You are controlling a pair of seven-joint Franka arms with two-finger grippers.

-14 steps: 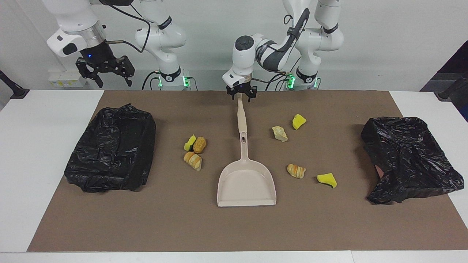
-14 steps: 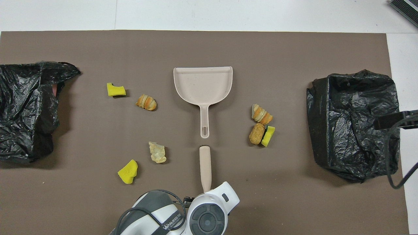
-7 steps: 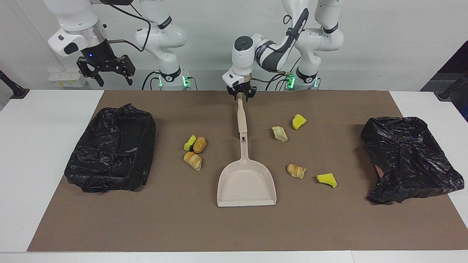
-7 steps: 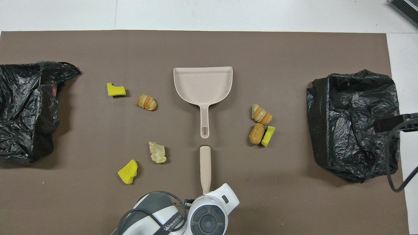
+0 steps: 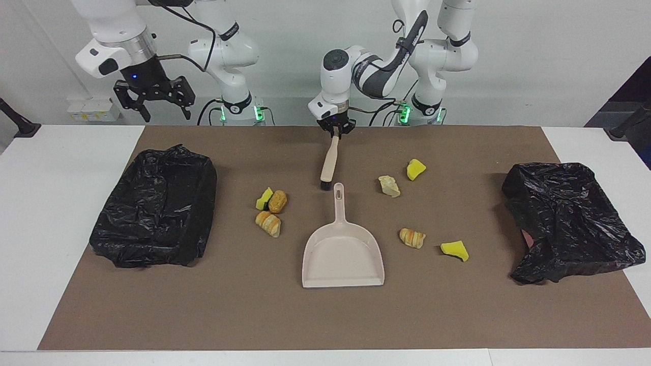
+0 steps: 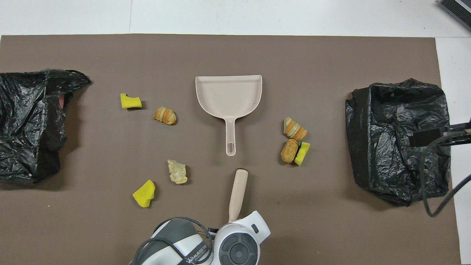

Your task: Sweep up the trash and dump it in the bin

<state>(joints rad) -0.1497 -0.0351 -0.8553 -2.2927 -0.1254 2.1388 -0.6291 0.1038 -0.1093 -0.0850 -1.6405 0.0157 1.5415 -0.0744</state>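
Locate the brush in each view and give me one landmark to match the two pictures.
Facing view: the brush hangs tilted near the top centre, held by the left end effector, just above the dustpan handle.
Overhead view: the brush sits at the bottom centre, below the dustpan handle.
Shared landmark: the dustpan in mid-mat.

Dustpan [image 5: 343,254] mid-mat [image 5: 315,315], brush [image 5: 329,162] nearer the robots than its handle; scraps [image 5: 270,209] lie on both flanks, one bag [image 5: 155,213] at each end of the bench [image 5: 46,203]
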